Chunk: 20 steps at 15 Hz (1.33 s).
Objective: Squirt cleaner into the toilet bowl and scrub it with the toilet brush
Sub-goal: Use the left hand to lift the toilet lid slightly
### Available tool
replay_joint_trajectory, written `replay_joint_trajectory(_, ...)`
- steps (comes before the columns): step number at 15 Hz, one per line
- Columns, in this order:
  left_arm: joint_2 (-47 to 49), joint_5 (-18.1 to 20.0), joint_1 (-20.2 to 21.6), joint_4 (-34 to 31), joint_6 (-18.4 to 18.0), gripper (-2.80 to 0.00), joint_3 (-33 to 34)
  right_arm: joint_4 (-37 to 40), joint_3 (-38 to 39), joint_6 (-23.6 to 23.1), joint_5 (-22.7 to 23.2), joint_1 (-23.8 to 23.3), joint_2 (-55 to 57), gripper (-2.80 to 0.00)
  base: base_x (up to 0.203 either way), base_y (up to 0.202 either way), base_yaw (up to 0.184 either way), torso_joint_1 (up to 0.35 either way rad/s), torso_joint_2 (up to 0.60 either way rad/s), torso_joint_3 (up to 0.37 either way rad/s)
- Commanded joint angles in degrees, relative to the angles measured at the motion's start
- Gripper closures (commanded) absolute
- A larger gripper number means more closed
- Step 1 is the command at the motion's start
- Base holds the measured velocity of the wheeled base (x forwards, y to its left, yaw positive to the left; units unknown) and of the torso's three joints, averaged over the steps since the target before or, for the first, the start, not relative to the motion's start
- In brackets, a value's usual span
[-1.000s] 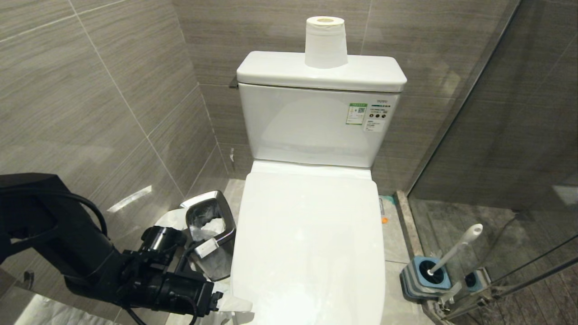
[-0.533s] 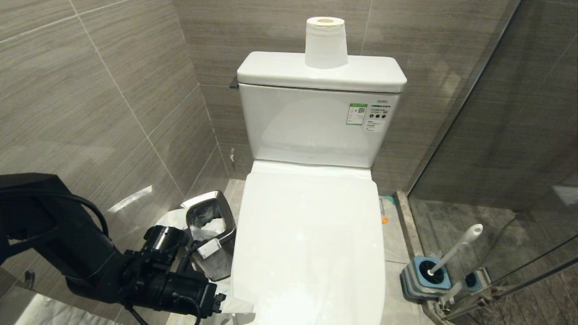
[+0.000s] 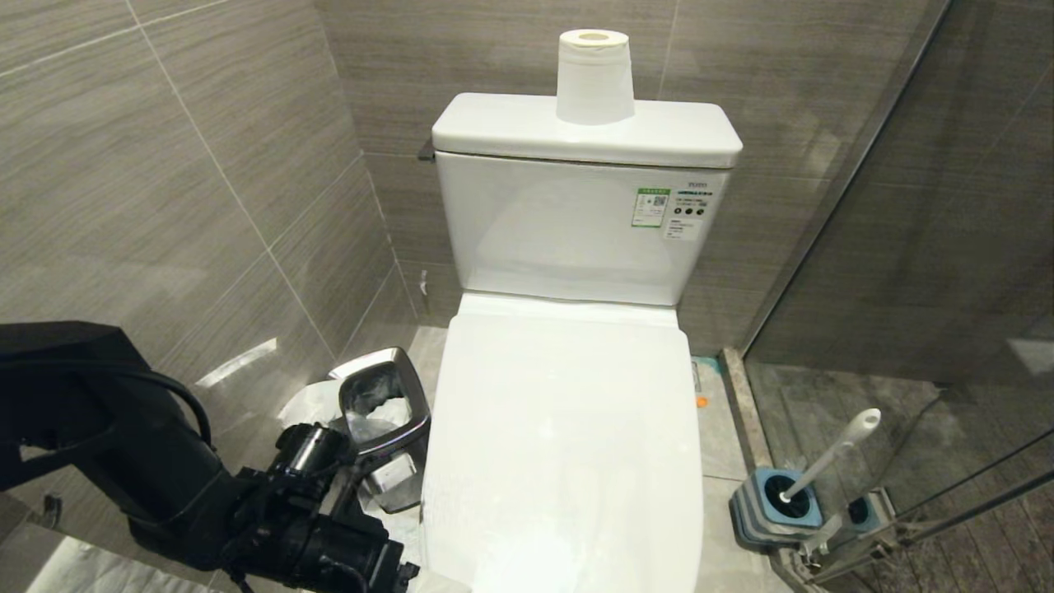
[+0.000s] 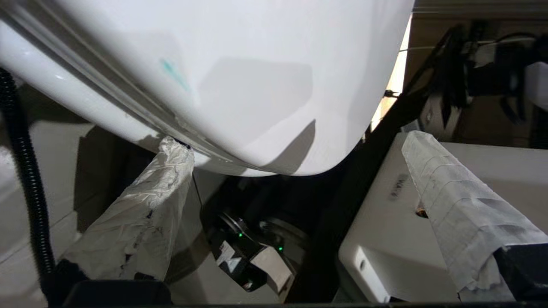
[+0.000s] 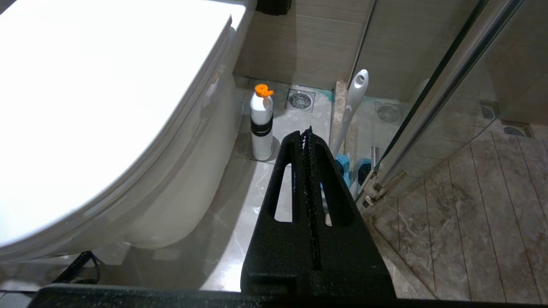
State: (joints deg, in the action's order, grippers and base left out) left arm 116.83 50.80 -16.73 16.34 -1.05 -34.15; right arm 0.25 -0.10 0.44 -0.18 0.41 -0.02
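Left pincer [image 4: 295, 149] — paper-wrapped fingers [image 4: 141, 214] spread wide, holding nothing — sits low at the front left corner of the toilet bowl [image 3: 568, 461]. The tip of one wrapped finger lies against the seam under the closed lid [image 4: 239, 77]; the other finger stands well apart from it, off the front edge. A small turquoise smear of cleaner [image 4: 173, 75] marks the white lid surface just above the near finger. Beside the left arm [image 3: 123, 461], on the wall side, stands a steel waste bin [image 3: 383, 412] with crumpled paper in it.

Right pincer [image 5: 309, 141] — black fingers pressed together, nothing between them — hangs over the floor [image 5: 239, 205] on the bowl's right side. Just beyond its tip the toilet brush [image 5: 353, 102] stands upright in its blue base [image 5: 342, 164], against the glass shower partition [image 5: 449, 85]. To the bowl side of the pincer, a white bottle with an orange cap [image 5: 261, 124] stands on the floor close to the bowl's flank; a floor drain [image 5: 299, 100] lies past it.

The lid is down. A toilet-paper roll [image 3: 594, 78] stands on the tank [image 3: 576, 222].
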Motion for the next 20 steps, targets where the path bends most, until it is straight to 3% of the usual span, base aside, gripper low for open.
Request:
replay_joint_trajectory(1,-1.02,2.47,-0.06,0.57,0.62,-2.8,-0.22,0.01,0.01,0.0,0.0,0.02,0.02,0.0,0.0,0.0,0.0,0.0,0.0,0.0)
replay_joint_trajectory(6,-2.28,14.14,2.74,0.79,3.02,-2.8,-0.22,0.01,0.01,0.0,0.0,0.02,0.02,0.0,0.0,0.0,0.0,0.0,0.0,0.0)
replay_joint_trajectory(13,-3.85,27.07,8.77,0.69,3.23,-2.8,-0.26,0.01,0.01,0.0,0.0,0.02,0.02,0.0,0.0,0.0,0.0,0.0,0.0,0.0)
replay_joint_trajectory(20,-5.9,31.28,11.44,0.54,4.01,-2.8,-0.13,0.01,0.01,0.0,0.0,0.02,0.02,0.0,0.0,0.0,0.0,0.0,0.0,0.0)
